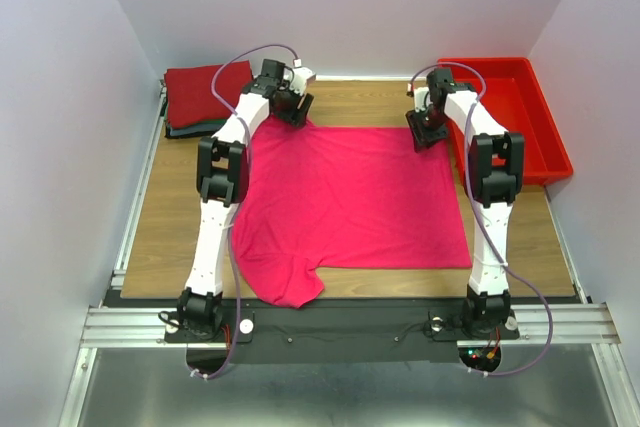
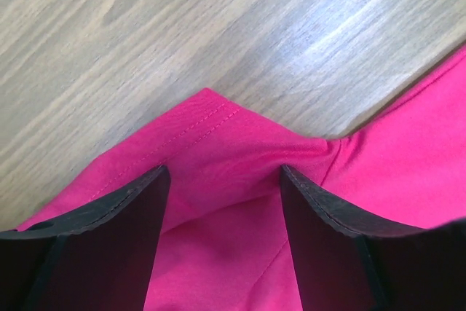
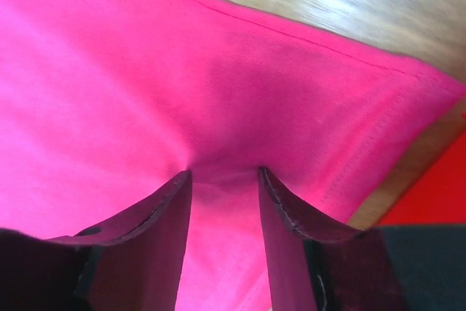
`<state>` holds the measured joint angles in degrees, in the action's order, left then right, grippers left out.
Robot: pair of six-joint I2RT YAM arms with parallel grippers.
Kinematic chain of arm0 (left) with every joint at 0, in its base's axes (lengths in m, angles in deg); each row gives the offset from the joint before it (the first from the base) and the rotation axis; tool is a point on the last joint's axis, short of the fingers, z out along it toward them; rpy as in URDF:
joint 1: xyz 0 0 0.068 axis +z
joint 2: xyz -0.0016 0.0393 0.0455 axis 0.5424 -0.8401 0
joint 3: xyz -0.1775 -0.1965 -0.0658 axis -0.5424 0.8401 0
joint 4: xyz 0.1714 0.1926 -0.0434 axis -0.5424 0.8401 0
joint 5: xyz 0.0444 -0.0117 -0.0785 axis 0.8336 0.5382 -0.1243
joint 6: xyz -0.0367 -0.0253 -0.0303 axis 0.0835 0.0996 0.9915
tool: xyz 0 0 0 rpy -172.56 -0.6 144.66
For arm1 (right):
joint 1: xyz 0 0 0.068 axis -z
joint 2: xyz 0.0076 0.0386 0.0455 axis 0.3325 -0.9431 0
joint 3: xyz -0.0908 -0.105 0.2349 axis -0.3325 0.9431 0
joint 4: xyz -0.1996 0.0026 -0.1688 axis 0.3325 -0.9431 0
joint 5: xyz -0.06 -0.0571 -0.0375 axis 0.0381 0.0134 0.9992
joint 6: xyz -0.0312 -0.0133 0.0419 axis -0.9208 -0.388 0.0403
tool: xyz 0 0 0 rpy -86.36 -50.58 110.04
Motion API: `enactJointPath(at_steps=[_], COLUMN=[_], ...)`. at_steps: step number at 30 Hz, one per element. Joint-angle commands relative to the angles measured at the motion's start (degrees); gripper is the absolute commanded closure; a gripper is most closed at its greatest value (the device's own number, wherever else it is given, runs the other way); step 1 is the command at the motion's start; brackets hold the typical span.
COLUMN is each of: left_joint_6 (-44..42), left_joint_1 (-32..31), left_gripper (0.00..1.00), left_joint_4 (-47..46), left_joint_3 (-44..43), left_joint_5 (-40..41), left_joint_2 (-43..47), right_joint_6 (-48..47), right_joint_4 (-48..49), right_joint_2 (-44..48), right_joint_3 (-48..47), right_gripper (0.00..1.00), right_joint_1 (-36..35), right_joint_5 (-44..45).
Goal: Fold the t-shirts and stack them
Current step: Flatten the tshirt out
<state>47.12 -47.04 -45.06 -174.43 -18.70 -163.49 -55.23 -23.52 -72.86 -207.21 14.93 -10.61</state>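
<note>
A bright pink-magenta t-shirt lies spread flat on the wooden table, one sleeve hanging toward the near edge. My left gripper is down at its far left corner, jaws wide apart and open. The hemmed corner lies loose between the fingers. My right gripper sits at the far right corner, also open. Pink cloth puckers a little at its fingertips, flat between them. A folded dark red t-shirt tops a stack at the far left.
A red plastic bin stands at the far right, close beside my right arm. Darker folded cloth shows under the dark red tee. White walls close in on three sides. A metal rail runs along the table's left edge.
</note>
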Motion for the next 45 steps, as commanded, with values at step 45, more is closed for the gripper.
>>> enactJointPath(at_steps=[45], left_joint_6=[-26.8], left_joint_1=[5.1], left_gripper=[0.54], left_joint_4=[8.1], left_joint_3=[84.6], left_joint_5=[4.7], left_joint_2=[59.6], right_joint_6=[-17.7], right_joint_4=[-7.0], right_joint_2=[26.7], right_joint_3=[40.0], right_gripper=[0.55], right_joint_1=[-1.9], right_joint_5=[-3.5])
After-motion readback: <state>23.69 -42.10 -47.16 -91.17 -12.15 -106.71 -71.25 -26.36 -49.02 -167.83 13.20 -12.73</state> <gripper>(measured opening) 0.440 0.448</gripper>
